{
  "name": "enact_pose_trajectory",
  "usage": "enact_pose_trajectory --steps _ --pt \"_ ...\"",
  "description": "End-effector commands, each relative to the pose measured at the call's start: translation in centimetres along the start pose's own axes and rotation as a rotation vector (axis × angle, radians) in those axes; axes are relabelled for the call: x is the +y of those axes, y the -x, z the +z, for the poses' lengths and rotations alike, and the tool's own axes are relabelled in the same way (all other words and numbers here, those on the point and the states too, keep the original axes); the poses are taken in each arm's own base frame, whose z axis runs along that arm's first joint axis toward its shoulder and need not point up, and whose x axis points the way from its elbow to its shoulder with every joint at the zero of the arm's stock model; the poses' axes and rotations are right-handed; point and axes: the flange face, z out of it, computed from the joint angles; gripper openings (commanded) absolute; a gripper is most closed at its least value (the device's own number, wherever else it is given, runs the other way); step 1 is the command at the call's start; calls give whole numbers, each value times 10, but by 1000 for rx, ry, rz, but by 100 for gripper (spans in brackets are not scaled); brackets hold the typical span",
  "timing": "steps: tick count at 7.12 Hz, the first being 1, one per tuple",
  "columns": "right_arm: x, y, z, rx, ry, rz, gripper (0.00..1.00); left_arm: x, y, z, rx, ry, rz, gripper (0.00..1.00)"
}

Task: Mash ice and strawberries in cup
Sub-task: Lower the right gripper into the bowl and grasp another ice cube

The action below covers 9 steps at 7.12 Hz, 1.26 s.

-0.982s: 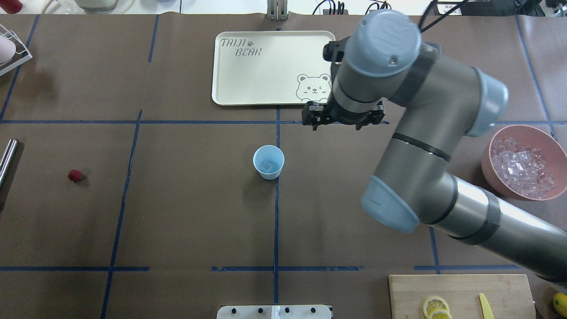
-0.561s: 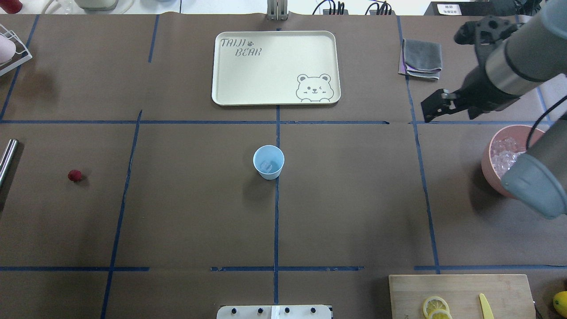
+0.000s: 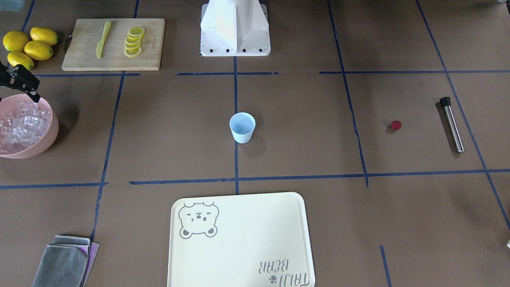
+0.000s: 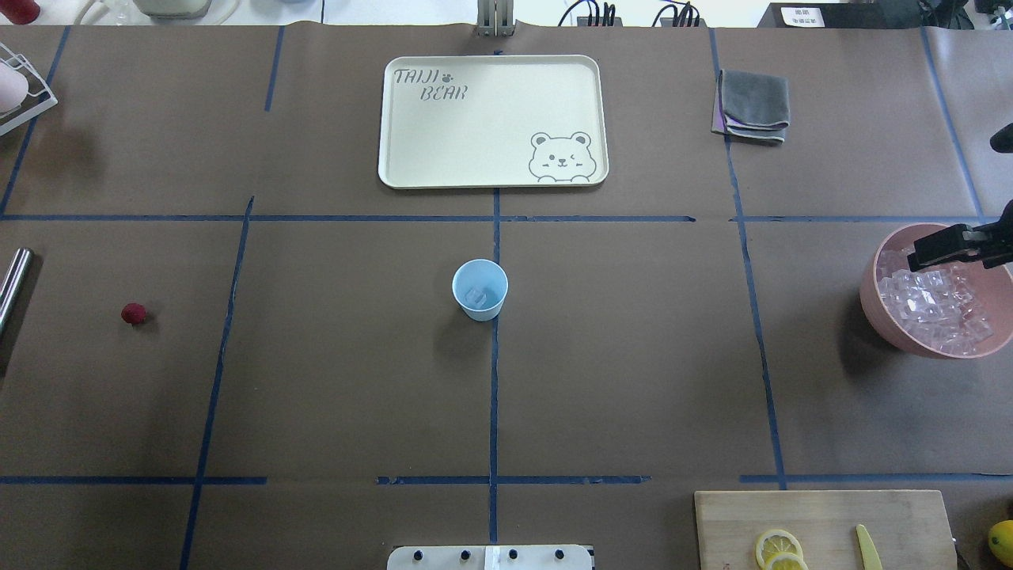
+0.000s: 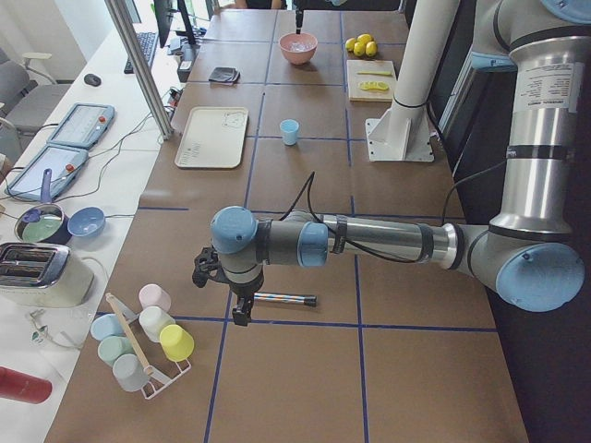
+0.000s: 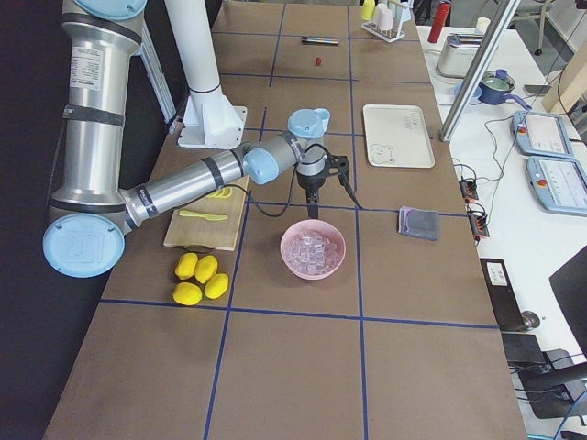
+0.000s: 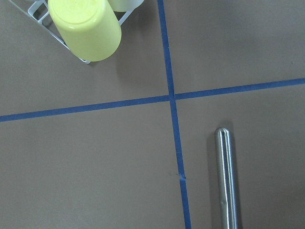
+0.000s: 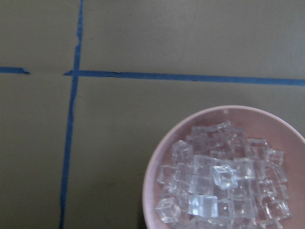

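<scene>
Overhead: one clear ice cube (image 4: 476, 297) in pale blue cup (image 4: 467, 277), frame centre; front view can't confirm. Glossy red strawberry (image 4: 134, 313) on table, mid-left. Right gripper (image 4: 918, 257) over pink bowl (image 4: 870, 317), right edge; fingers open. Left gripper (image 5: 238, 314) only in left-end view, by steel rod (image 5: 282, 299); fingers: can't tell.

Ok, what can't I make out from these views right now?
Right end effector: the overhead view's right edge cuts it off; it is open, though.
Left end effector: shows only in the exterior left view, too small to judge its jaws.
Ice in the cup: too small overhead to count.
Metal rod: cut by the left wrist view's lower edge.
</scene>
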Motion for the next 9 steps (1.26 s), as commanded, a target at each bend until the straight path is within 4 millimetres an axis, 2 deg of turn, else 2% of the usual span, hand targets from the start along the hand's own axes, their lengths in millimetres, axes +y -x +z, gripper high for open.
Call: enact_pose_trajectory --steps 1,2,6,9 --pt "-9 -27 37 14 21 146 99 0 -2 -2 0 -3 3 100" --pt "-12 -42 56 10 17 167 99 -1 -4 -4 -1 -8 -5 100" --pt "3 -21 84 -8 53 130 99 -2 -7 -7 -2 -14 -10 100" --pt "9 -24 92 20 54 115 95 -2 -7 -7 -2 -14 -10 100"
